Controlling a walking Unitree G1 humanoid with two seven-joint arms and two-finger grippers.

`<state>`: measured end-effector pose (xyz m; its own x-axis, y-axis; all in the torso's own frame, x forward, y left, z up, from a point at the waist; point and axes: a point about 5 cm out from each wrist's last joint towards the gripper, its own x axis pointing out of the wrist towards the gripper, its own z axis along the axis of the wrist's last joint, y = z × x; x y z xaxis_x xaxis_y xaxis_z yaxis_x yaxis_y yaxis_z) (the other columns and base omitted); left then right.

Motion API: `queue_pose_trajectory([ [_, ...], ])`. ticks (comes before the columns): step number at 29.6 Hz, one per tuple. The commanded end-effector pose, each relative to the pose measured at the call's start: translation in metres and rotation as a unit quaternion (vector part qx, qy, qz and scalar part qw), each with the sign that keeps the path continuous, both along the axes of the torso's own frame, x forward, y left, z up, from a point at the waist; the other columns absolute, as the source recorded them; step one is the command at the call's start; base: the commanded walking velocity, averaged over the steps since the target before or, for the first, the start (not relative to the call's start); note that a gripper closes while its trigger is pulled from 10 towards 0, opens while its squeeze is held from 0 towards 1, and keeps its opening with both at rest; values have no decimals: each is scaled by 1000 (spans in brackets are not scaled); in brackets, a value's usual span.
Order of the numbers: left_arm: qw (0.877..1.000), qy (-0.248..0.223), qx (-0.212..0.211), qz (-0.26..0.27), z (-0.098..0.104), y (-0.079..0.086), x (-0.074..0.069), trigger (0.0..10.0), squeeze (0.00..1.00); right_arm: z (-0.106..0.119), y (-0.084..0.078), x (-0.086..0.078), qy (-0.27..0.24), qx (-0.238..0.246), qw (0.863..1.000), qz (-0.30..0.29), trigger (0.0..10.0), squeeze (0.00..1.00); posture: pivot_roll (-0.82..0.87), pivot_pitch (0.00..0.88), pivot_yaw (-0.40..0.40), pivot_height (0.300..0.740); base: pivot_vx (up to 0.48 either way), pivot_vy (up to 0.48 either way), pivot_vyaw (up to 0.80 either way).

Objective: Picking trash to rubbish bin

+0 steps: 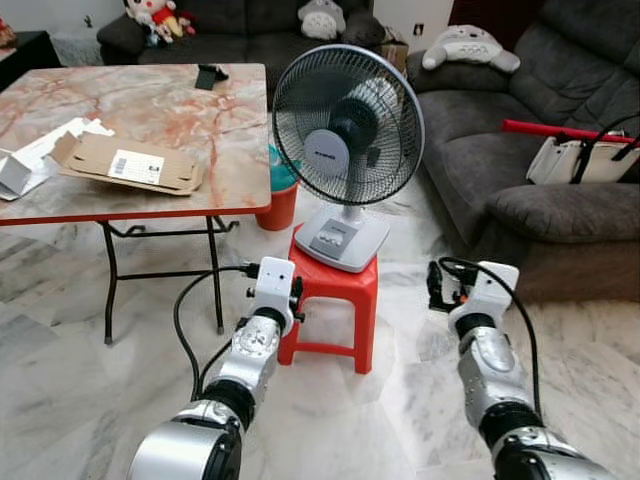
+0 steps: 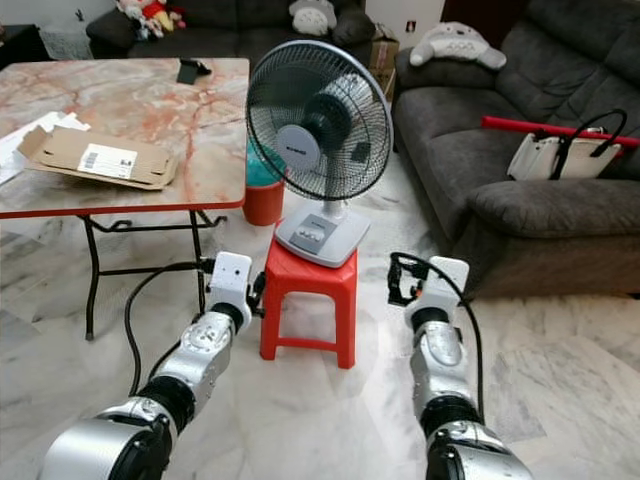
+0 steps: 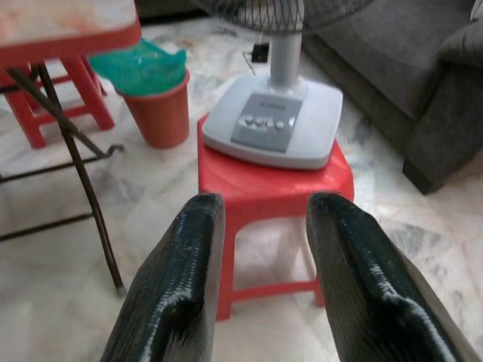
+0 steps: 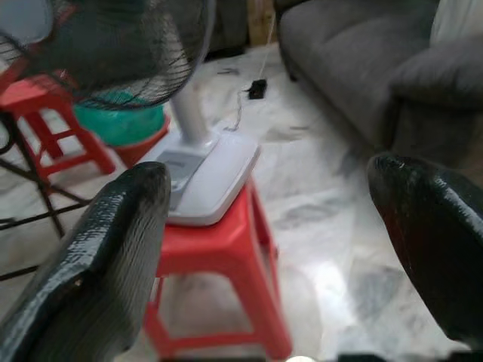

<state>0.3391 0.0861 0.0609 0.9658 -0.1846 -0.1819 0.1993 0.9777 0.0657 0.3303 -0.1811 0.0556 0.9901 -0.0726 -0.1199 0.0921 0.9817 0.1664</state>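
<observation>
Left pincer (image 3: 260, 249) is open a modest gap, holding nothing, pointed at the red stool (image 1: 335, 285) (fan (image 1: 345, 150) on top). Right pincer (image 4: 290, 249) is spread wide, also empty, near the sofa (image 1: 520, 150).

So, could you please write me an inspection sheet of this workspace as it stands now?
Surface: marble-patterned folding table, white marble floor.
Job's things: flattened brown cardboard box and white paper scraps on the table; orange bin with green liner beneath it.
Clutter: black-grilled fan on red plastic stool.
Grippers: left gripper and right gripper open, empty.
Cables: black cables on both forearms.
Surroundings: grey sofas, plush toys, white handbag.
</observation>
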Motion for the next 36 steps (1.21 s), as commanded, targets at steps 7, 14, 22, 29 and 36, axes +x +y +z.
queue_pose_trajectory([
  [7, 1000, -3, 18, 7, -8, 7, -7, 10000, 0, -4, 20, -5, -13, -4, 999, 37, 10000, 0, -154, 8, -29, 740, 0, 0, 0],
  [14, 1000, 8, 14, 25, -12, 13, -8, 10000, 0, -4, 15, -3, -5, -5, 999, 43, 10000, 0, -159, 0, -25, 740, 0, 0, 0],
  [22, 997, 65, 36, 34, -34, 23, -20, 10000, 0, -31, 2, -19, 67, 20, 998, 1, 10000, 0, -171, 0, -14, 740, 0, 0, 0],
  [29, 997, 66, 35, 34, -37, 24, -23, 10000, 0, -31, 3, -20, 65, 14, 998, 0, 10000, 0, -165, 0, -20, 740, 0, 0, 0],
  [36, 997, 65, 38, 24, -36, 18, -23, 10000, 0, -32, 5, -21, 66, 4, 998, 9, 10000, 0, -166, 0, -20, 740, 0, 254, 0],
])
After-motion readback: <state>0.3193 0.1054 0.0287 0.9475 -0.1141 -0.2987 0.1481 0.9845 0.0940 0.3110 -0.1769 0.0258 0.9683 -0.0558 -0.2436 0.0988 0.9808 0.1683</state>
